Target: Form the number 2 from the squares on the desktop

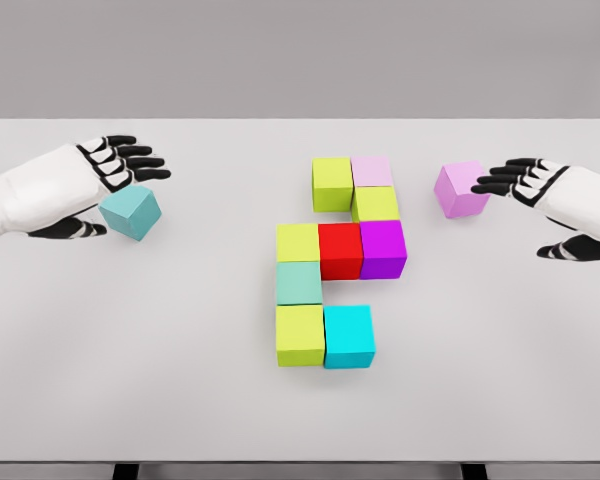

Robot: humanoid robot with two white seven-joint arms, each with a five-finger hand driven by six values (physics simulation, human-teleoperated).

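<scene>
Centrally, nine coloured cubes (pixel 332 260) clustered on white table (pixel 180 400). Left hand (pixel 105 185) spread around teal cube (pixel 131 212), nine o'clock; right hand (pixel 540 200) spread beside pink cube (pixel 460 190), two o'clock

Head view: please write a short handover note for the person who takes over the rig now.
Left hand: fingers spread beside the teal cube, which sits tilted under it; whether it grips the cube I cannot tell.
Right hand: open, fingertips by the pink cube, no grasp.
Done: nine cubes joined mid-table: top row yellow-green and pale pink, a yellow-green one below, middle row with the red cube, a green one, then yellow-green and cyan at the bottom.
Left: bring in the two loose cubes, probably at the row ends.
</scene>
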